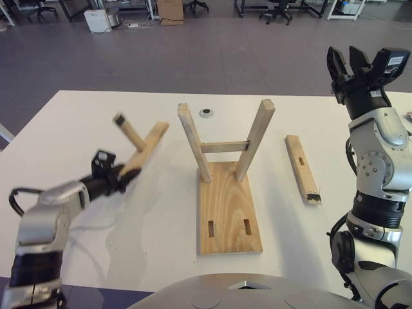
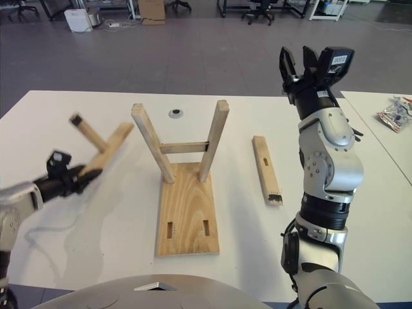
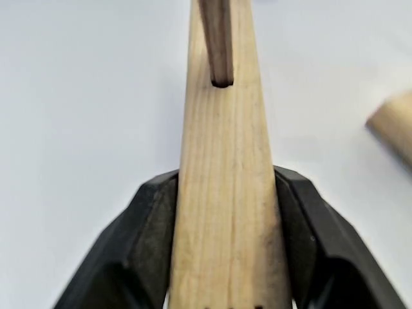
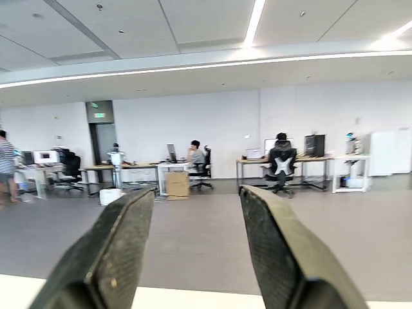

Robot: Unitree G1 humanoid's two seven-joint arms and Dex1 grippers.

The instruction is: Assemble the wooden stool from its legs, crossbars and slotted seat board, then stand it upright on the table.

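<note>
Left gripper (image 1: 121, 174): working at the lower left of the head frame. Its two black fingers (image 3: 151, 225) are pressing on opposite sides of a wooden part, closed down to that part's width.
Held part: a pale wooden stool leg (image 1: 147, 148) carrying a short dark-tipped crossbar (image 1: 131, 132) in its mortise. It is pointing up and to the right, apparently raised off the white table (image 1: 64, 122).
Leg relative to fingers: in the left wrist frame the leg is running centrally between the pads and touching both. The mortise and crossbar are sitting beyond the fingertips.
Seat assembly: a rectangular slotted pine seat board (image 1: 228, 199) is lying flat at frame centre. Two upright legs (image 1: 193, 143), joined by a second crossbar (image 1: 224, 147), are standing at its far end. Two near slots (image 1: 212, 226) are lying open.
Step in hand (judgement): the held leg is probably heading for the left near slot. Turn the crossbar toward the right slot and square the leg's end over the slot before pressing. The fingers are gripping near the lower end, so regripping higher may be needed.
Loose leg (image 1: 302, 168): a fourth pale leg is lying flat right of centre, apart from both grippers.
Right gripper (image 1: 346, 59): standing raised at the upper right, fingers partly open, holding nothing.
</note>
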